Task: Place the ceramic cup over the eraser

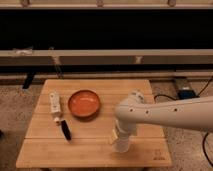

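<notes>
Jaw state unclear, the gripper (120, 140) hangs low at the small white ceramic cup (122, 148), well apart from the black oblong eraser (66, 130), where an off-centre grip could topple the cup.

A light wooden slatted counter (90, 146) stands on a speckled floor (15, 97). Behind it, a pale horizontal rail (100, 52) runs across a dark wall (100, 29). A dark box (186, 93) with a black cable (207, 144) lies on the floor to the right.

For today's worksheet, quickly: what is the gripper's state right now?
Gripper: down at the pale wooden table's near right part; state cannot be told.
</notes>
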Tool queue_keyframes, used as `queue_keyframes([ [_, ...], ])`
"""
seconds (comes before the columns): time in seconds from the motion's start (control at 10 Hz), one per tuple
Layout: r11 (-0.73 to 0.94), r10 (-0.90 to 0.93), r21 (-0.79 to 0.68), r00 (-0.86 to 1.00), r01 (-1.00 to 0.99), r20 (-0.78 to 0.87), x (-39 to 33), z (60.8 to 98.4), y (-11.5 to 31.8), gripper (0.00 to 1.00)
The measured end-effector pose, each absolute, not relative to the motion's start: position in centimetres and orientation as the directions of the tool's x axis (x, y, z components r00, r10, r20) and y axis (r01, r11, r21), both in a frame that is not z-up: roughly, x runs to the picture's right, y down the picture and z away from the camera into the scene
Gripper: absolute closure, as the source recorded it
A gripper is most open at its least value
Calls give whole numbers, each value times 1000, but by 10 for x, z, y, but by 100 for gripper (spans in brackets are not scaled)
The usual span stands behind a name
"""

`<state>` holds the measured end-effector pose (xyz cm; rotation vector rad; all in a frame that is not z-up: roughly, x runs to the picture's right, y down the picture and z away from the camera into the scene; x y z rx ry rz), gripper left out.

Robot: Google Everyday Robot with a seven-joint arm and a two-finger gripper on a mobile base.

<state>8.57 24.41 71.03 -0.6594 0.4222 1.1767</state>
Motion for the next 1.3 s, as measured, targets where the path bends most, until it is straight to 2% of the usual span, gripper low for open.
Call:
queue_keyframes([
  [0.5, 228, 720, -246, 333, -942, -609, 89, 722, 241, 20],
  [0.7, 228, 720, -248, 334, -942, -608, 89, 725, 240, 25],
  [0.8, 227, 718, -253, 338, -940, -608, 88, 727, 240, 38],
  [1.3, 225, 688, -263, 344, -938, -639, 87, 729, 241, 85],
])
